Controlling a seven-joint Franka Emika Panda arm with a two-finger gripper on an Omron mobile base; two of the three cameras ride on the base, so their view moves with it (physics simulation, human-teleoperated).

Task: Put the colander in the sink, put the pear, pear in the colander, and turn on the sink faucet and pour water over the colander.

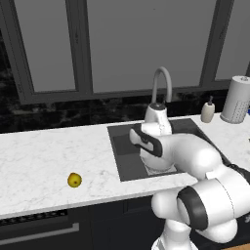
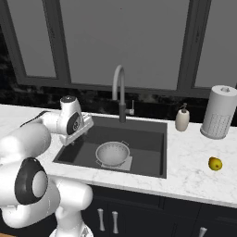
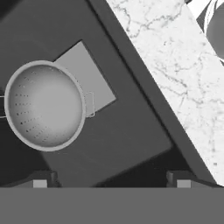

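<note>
Colander (image 2: pixel 112 154) in sink (image 2: pixel 148 139), pears (image 1: pixel 74 180) (image 2: pixel 214 163) on either side's counter

The colander (image 3: pixel 44 105) sat at the left of the frame on the dark sink (image 3: pixel 131 131) floor, overlapping a lighter grey square patch (image 3: pixel 89 81), with 1 loop handle pointing right. White marble counter (image 3: pixel 175 65) filled the upper right. The gripper (image 3: pixel 111 180) had its 2 fingertips (image 3: pixel 40 180) spread wide at the bottom, holding nothing.
</note>
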